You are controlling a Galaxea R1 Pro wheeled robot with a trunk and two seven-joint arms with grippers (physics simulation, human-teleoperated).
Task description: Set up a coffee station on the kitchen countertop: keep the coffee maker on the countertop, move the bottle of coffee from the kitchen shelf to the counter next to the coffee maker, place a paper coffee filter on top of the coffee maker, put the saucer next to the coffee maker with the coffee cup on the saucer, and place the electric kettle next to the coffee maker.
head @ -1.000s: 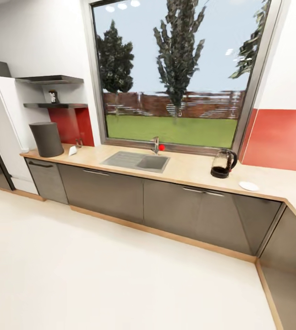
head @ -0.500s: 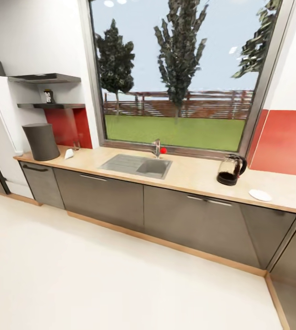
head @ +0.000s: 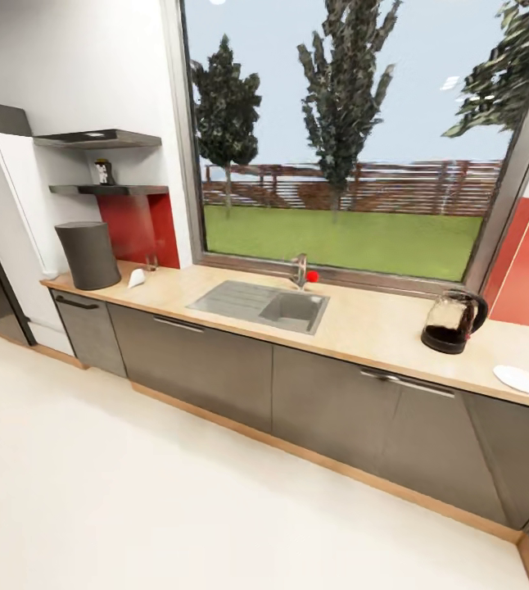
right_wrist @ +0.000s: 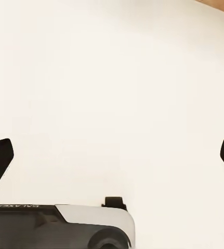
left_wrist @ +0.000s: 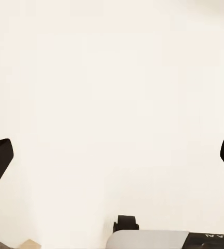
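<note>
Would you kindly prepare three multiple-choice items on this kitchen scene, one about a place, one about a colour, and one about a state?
1. Where is the bottle of coffee?
A. in the sink
B. on the kitchen shelf
C. on the floor

2. What colour is the saucer?
A. white
B. red
C. black

3. How do both grippers stand?
A. shut on a cup
B. shut on nothing
C. open, holding nothing

Answers:
1. B, it stands on the black board above the coffee maker.
2. A, it is a pale disc on the countertop beyond the electric kettle.
3. C, the left gripper and right gripper show fingertips far apart over bare floor.
</note>
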